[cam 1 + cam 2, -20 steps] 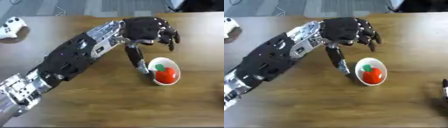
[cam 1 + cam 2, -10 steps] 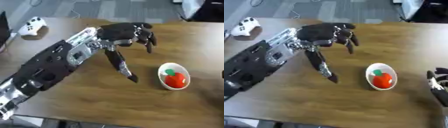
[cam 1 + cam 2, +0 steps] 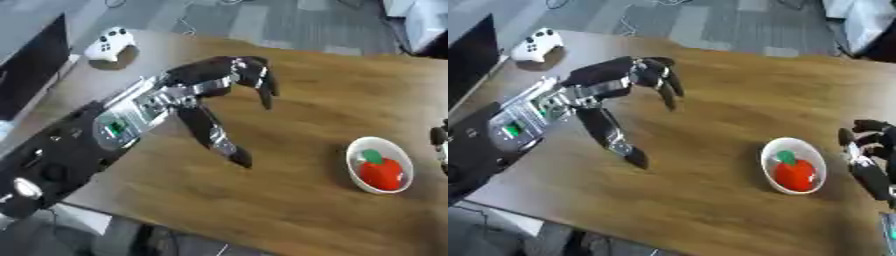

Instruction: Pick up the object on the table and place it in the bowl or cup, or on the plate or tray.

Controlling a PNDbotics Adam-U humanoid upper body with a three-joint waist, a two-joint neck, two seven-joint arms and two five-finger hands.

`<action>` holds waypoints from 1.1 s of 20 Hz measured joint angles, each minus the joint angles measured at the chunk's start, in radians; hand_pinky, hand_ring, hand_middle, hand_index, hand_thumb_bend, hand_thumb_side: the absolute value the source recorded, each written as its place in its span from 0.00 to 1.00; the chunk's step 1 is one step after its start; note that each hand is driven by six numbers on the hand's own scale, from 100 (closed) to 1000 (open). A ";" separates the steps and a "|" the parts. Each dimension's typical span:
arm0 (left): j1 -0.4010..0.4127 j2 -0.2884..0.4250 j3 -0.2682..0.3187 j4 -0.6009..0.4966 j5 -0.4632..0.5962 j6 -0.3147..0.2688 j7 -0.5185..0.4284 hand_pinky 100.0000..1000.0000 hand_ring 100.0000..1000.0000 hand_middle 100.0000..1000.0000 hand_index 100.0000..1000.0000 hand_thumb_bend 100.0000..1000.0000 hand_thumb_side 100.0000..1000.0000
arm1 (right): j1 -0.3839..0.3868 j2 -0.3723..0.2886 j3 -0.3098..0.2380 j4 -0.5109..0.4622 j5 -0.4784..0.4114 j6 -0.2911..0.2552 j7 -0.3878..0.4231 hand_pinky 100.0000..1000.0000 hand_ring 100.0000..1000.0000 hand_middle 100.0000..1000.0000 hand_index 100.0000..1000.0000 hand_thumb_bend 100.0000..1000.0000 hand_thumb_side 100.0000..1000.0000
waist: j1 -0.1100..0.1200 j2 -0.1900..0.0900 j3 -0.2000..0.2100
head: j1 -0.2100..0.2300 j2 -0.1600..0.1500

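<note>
My left hand point(image 3: 214, 82) hangs over the middle of the wooden table point(image 3: 341, 105), empty. Fingers droop downward in a relaxed spread, thumb stretched long and straight toward the near edge, its tip just above the wood. Nothing between thumb and fingers.

The task's thing, a red object with a green top point(image 3: 381, 170), sits inside the white bowl point(image 3: 792, 166). The bowl rests on the table toward the right side, fairly near the front edge. A band of bare wood separates it from my left thumb tip; they are apart, not touching.

My right hand point(image 3: 866, 150) shows at the right edge of the right eye view, just beside the bowl's right rim but clear of it. Fingers point left and look slightly curled at the tips, holding nothing. In the left eye view only a sliver of it shows at the frame edge.

Edges: the table runs askew in both views, its front edge cutting diagonally across the lower left, with darker floor below. The far edge meets grey floor point(image 3: 262, 20) at the top. A white game controller point(image 3: 111, 44) lies at the far left corner of the table, well apart from my left hand. A dark flat panel point(image 3: 470, 57) stands off the left side.

Open room: wide bare wood beyond the bowl, toward the far right, and between the two hands.
</note>
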 measured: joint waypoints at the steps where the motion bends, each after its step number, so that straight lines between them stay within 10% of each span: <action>1: 0.031 0.010 0.013 -0.013 0.014 0.013 0.015 1.00 0.78 0.64 0.62 0.76 0.66 | -0.004 0.000 0.006 -0.006 -0.011 -0.001 0.007 0.11 0.41 0.54 0.67 0.42 0.47 | -0.003 0.002 0.007 | 0.000 -0.001; 12: 0.360 -0.009 0.199 -0.125 0.105 0.117 0.227 1.00 0.80 0.61 0.61 0.81 0.71 | -0.036 0.000 0.037 -0.045 -0.100 0.002 0.055 0.11 0.41 0.54 0.67 0.42 0.48 | -0.049 0.029 0.074 | -0.031 -0.023; 22: 0.431 -0.315 0.291 -0.105 0.180 0.130 0.364 1.00 0.79 0.59 0.60 0.80 0.72 | -0.036 0.006 0.043 -0.051 -0.137 0.002 0.070 0.12 0.40 0.54 0.67 0.42 0.45 | -0.082 0.047 0.099 | -0.042 -0.050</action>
